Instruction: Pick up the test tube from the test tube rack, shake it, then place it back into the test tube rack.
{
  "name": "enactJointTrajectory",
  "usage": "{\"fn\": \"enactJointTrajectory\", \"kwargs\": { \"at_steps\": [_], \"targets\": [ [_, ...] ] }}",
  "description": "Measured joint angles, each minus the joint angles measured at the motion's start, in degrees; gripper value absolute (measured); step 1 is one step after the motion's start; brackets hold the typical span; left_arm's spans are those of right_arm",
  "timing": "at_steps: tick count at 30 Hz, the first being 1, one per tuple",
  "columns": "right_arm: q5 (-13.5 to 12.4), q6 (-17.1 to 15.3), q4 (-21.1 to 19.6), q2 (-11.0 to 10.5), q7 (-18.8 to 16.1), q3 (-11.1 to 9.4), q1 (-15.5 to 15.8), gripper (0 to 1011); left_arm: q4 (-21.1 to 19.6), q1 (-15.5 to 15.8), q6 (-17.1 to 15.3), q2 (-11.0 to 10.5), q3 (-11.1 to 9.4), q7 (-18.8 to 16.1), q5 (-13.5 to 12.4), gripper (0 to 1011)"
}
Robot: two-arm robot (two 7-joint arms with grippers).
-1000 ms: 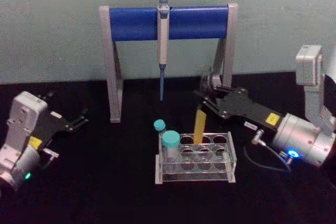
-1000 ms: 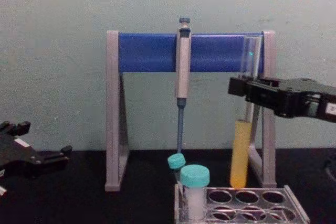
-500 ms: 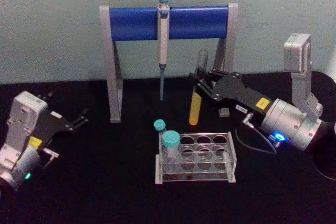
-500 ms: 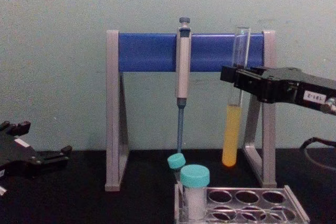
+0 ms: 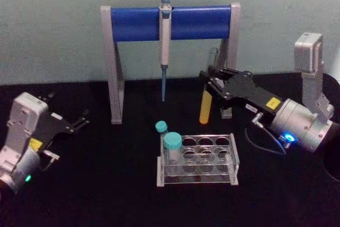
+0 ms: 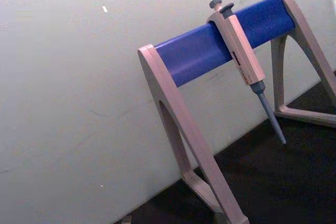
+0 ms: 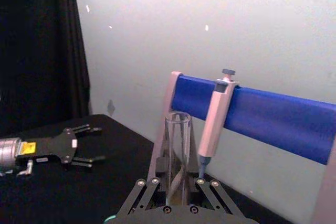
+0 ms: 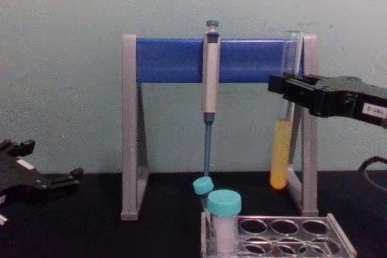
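Shake step in hand, I'd say: the R gripper [image 5: 211, 80] is clamped on the tube [image 5: 204, 108] approx. mid-length and holds it in the air, right of centre in the head view, clear of the rack [image 5: 212, 175], which sits lower-centre on the black table. From the chest view the tube [image 8: 279, 156] hangs near upright at mid-right, w/ yellow liquid in its lower part and its bottom tip well above the rack [image 8: 340, 238]. The L gripper [image 5: 82, 120] is parked at lower left, fingers spread, holding nothing. Next move, as I judge it: finish the shake, then bring the tube straight over a free hole, keep it vertical so nothing spills from the open top, and lower it gently. Care is needed w/ the teal-capped vial [image 5: 172, 146] at the rack's left end. Hard to make out: the clear upper glass blends into the right leg of the stand [image 5: 170, 23] behind it, near the hanging pipette [image 5: 165, 31]. The finger-to-glass contact is covered by the fingers themselves. The right wrist view gives only the tube's open mouth [image 7: 178, 129], liquid hidden. The rack's front is cut off at the chest view's bottom edge. Can't tell which hole is the tube's own.
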State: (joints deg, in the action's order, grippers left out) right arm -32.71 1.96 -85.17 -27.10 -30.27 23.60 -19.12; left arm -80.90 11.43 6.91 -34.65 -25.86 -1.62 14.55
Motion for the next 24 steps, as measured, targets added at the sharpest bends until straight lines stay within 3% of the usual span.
{"fn": "enactJointTrajectory", "kwargs": {
  "at_steps": [8,16,24],
  "targets": [
    [0.4,-0.5,-1.9,-1.4,1.5,-1.7,2.1,225,0.0,0.0,0.0,0.0,0.0,0.0,0.0,1010],
    [0.7,-2.4,-6.6,-4.0,2.6,-3.5,6.4,225,0.0,0.0,0.0,0.0,0.0,0.0,0.0,1009],
    [-0.5,-4.5,-9.6,-5.3,0.7,-2.6,8.0,225,0.0,0.0,0.0,0.0,0.0,0.0,0.0,1010]
  ]
}}
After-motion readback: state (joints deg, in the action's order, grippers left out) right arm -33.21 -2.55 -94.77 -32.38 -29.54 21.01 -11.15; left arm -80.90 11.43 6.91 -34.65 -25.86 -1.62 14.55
